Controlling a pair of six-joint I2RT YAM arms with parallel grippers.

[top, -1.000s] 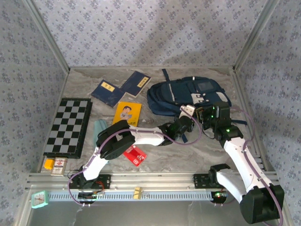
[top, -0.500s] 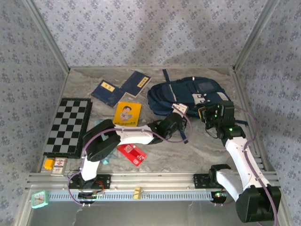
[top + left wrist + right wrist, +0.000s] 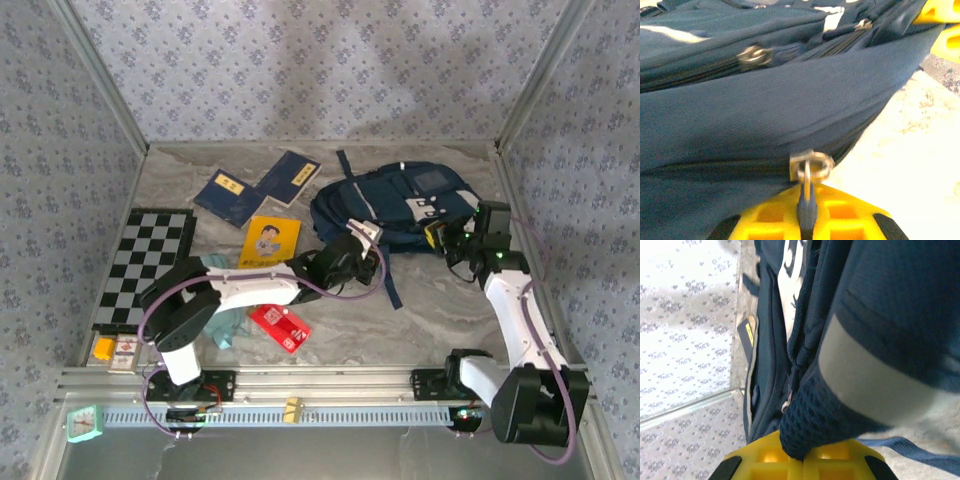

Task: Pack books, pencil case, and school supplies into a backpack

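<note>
Top external view: the backpack [image 3: 400,200] lies on its side at the far right of the table [image 3: 440,310], with a dark strap [image 3: 386,280] trailing toward the near edge. The left gripper [image 3: 358,245] meets the pack's near-left edge and the right gripper [image 3: 435,236] meets its near-right edge. Two navy books [image 3: 228,195] [image 3: 290,178] lie side by side at the far left-centre, touching at a corner, and the yellow book [image 3: 270,240] lies just in front of them, clear of the pack. The pencil case [image 3: 213,268] is partly covered by the left arm. The red packet [image 3: 280,327] lies flat near the front edge, apart from the other items. A checkerboard [image 3: 150,265] occupies the left side. Left wrist view: the left gripper [image 3: 806,220] has its yellow pads pressed together on a dark zipper pull [image 3: 805,197] hanging from a metal ring [image 3: 811,166] on the backpack [image 3: 765,115]. Right wrist view: the right gripper [image 3: 802,460] is clamped on a fold of dark mesh fabric at the backpack [image 3: 880,300] edge.
</note>
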